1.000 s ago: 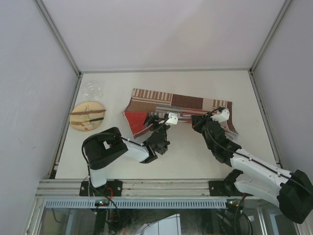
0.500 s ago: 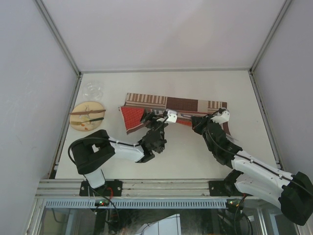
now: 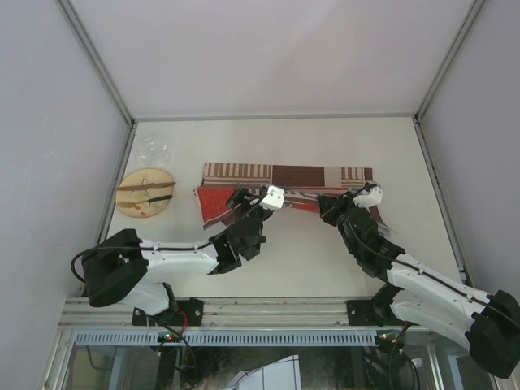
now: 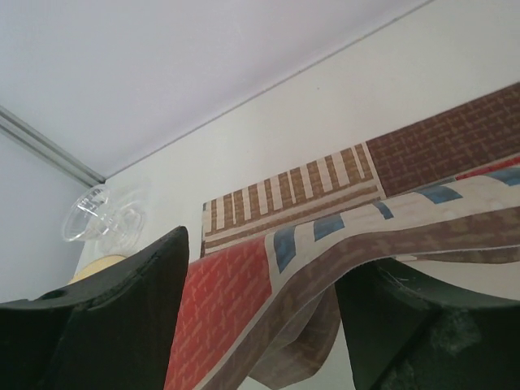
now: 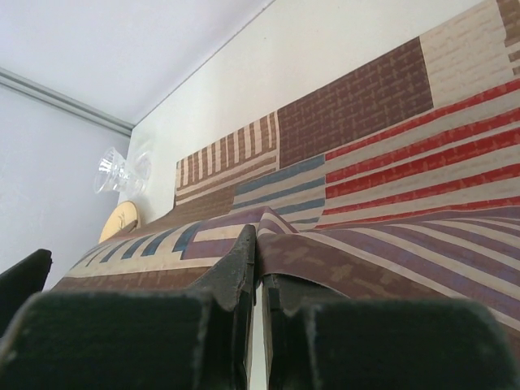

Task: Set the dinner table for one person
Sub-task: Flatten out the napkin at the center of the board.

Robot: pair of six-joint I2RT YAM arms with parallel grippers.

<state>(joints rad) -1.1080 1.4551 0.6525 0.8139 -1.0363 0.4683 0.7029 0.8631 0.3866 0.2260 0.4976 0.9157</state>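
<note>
The striped patchwork placemat (image 3: 309, 175) lies on the white dinner table (image 3: 325, 138), its far strip flat and its near edge lifted. My right gripper (image 3: 329, 203) is shut on a fold of the mat's near edge, seen pinched in the right wrist view (image 5: 258, 244). My left gripper (image 3: 242, 200) is at the mat's near left corner. In the left wrist view its jaws (image 4: 264, 268) stand wide apart, with the raised, curled red and brown corner (image 4: 236, 301) hanging between them.
A tan round plate (image 3: 134, 207) with one brown-handled and one black-handled piece of cutlery (image 3: 146, 187) sits at the table's left edge. A clear glass (image 3: 154, 150) lies just beyond it. Aluminium rails and white walls ring the table.
The placemat has shifted left and slightly towards me. My left arm has stretched out, its gripper moving left. The right gripper keeps its hold and has moved slightly.
</note>
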